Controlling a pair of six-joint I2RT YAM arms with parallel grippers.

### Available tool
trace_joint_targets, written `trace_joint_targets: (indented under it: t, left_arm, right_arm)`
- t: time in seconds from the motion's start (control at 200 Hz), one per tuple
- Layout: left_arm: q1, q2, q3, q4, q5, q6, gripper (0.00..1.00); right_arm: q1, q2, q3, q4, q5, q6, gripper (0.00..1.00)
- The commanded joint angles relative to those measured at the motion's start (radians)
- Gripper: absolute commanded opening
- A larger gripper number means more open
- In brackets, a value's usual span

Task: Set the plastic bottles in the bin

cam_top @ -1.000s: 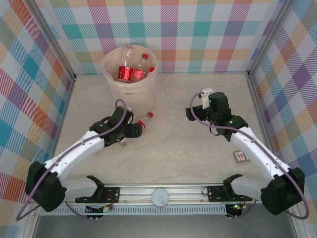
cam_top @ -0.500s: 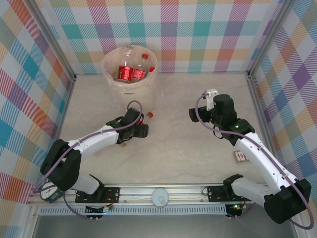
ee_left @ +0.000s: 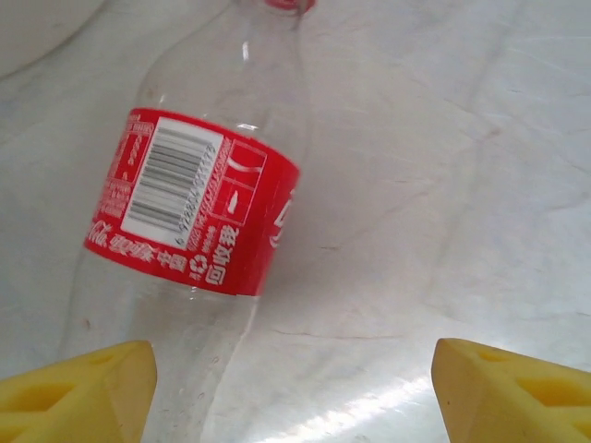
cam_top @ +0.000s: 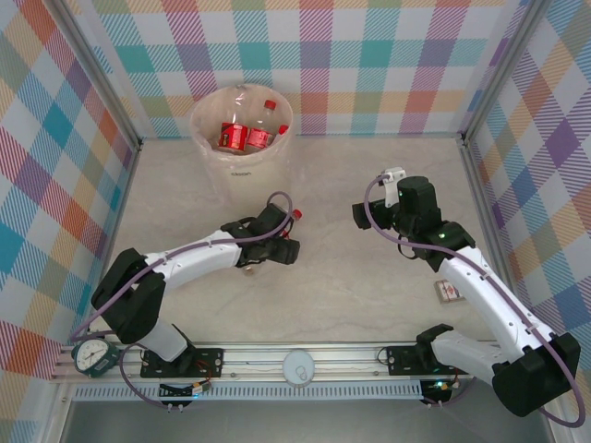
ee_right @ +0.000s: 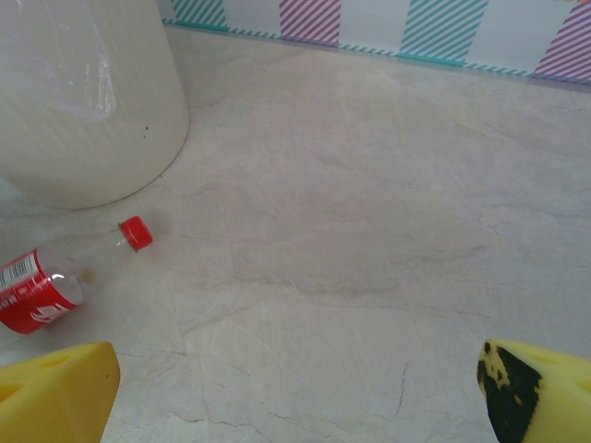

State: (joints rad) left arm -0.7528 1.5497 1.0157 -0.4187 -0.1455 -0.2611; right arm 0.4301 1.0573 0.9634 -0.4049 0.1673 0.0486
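Left wrist: bottle [ee_left: 185, 212] barcode [ee_left: 175, 185]; overhead: bottles [cam_top: 242, 137] inside bin [cam_top: 242, 175].

Pale table [cam_top: 369, 305] with bottle [ee_left: 199, 208], bin [cam_top: 242, 171], box [cam_top: 449, 292]

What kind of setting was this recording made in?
Probably a tabletop robot test cell, not a home: checked-pattern walls box in a marble-look table, with the left arm and right arm bolted to a metal rail at its near edge.
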Motion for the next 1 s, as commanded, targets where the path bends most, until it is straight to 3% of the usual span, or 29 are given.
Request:
trace_joint_targets:
  t: [0.0,0.19,0.54,0.78,0.995]
  left_arm:
    - [-0.004,0.011,0.087,-0.093,-0.013,0.025,0.78]
    - [-0.003,0.125,0.2,-0.12,-0.102,0.142,0.82]
    - [-0.006,0.3,0.247,-0.082,0.035,0.155,0.83]
    - [-0.008,0.332,0.26,-0.081,0.042,0.146,0.7]
    - [-0.009,0.259,0.297,-0.13,0.03,0.147,0.65]
  right_arm:
    - [-0.006,0.002,0.03,0.004,-0.018,0.015,0.99]
    - [-0.007,0.011,0.028,0.005,-0.028,0.019,0.99]
    - [-0.007,-0.02,0.012,-0.013,0.006,-0.001,0.99]
    - [-0.007,-0.008,0.014,-0.008,0.003,0.0,0.99]
    - [-0.007,-0.006,0.012,-0.005,0.009,-0.001,0.99]
